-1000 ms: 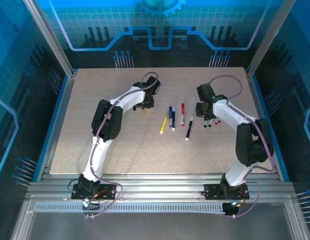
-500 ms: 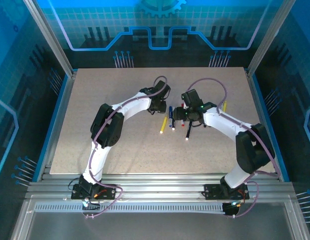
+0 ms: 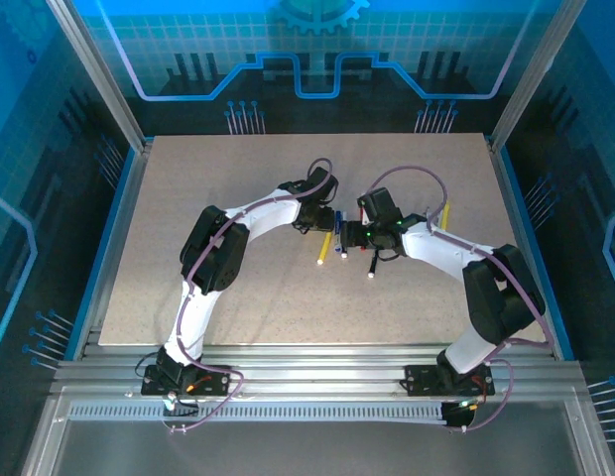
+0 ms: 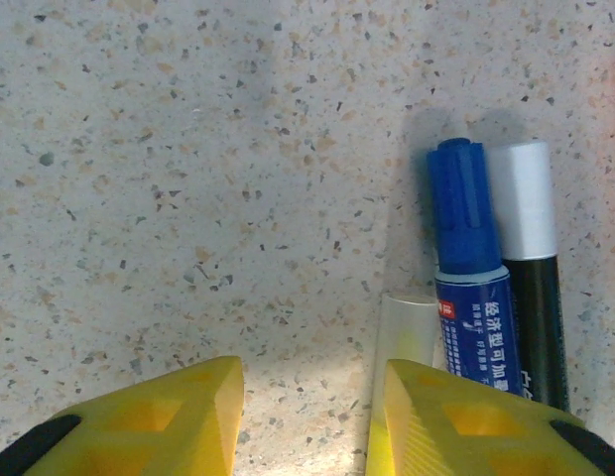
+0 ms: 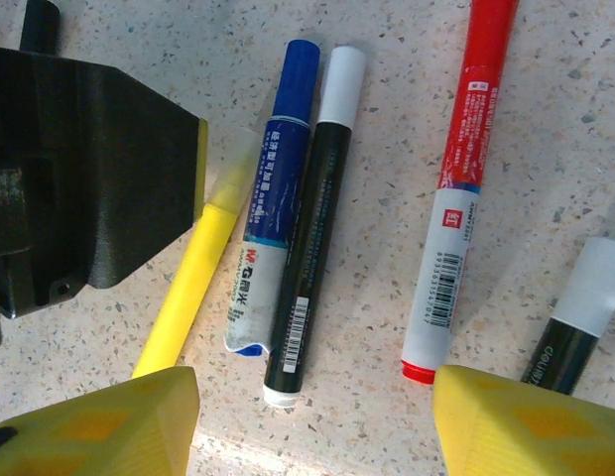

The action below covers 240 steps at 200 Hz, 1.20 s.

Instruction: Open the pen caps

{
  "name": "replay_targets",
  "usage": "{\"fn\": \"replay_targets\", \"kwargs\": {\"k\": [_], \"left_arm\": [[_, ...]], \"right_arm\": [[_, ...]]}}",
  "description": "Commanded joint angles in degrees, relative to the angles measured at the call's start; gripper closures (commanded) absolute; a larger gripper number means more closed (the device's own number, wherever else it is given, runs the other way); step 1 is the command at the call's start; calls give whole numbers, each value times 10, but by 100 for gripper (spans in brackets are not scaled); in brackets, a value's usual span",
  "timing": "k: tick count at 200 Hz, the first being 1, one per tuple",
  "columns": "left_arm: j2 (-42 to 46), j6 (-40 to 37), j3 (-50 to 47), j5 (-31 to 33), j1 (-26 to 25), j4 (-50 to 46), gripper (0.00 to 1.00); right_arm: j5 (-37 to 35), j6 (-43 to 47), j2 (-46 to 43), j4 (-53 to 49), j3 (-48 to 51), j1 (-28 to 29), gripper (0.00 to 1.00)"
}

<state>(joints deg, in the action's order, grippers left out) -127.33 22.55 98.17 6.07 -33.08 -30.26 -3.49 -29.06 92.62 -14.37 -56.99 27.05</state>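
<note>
Several capped pens lie side by side mid-table. In the right wrist view I see a blue cap (image 5: 301, 71), a white cap (image 5: 344, 81) on a black barrel, a red cap (image 5: 491, 28), another white cap (image 5: 597, 286) and a yellow pen (image 5: 188, 297) with a clear cap (image 5: 234, 164). My right gripper (image 5: 312, 397) hovers open over their rear ends. My left gripper (image 4: 307, 382) is open over bare table, its right finger (image 4: 456, 416) above the clear cap (image 4: 407, 327), beside the blue cap (image 4: 466, 213) and white cap (image 4: 523, 203). From above, the left gripper (image 3: 324, 219) and right gripper (image 3: 349, 238) nearly meet.
The left gripper's black body (image 5: 79, 169) stands close to the left of the pens in the right wrist view. A yellow pen (image 3: 445, 211) lies at the right of the table (image 3: 218, 288). A black pen (image 3: 372, 266) lies just below the right gripper.
Both arms have swung inward to the pen row, the right one coming from the table's right side. The right gripper's jaws have spread wider, and the left's slightly.
</note>
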Motion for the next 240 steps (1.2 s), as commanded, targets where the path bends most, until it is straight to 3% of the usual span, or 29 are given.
{"fn": "replay_targets", "kwargs": {"k": [1,124,171,240], "left_arm": [[19,7,3,-17,-4,6,58],[3,-11,9,-32,-16,10,58],[-34,-14,57,24,-24,-53,60],[-59,-17,75,24,-25,-65,63]], "right_arm": [[16,-6,-1,17,3,-2,36],[35,-6,16,18,-1,-7,37],[37,-8,17,16,-1,-10,38],[44,-12,21,18,0,-16,38]]}}
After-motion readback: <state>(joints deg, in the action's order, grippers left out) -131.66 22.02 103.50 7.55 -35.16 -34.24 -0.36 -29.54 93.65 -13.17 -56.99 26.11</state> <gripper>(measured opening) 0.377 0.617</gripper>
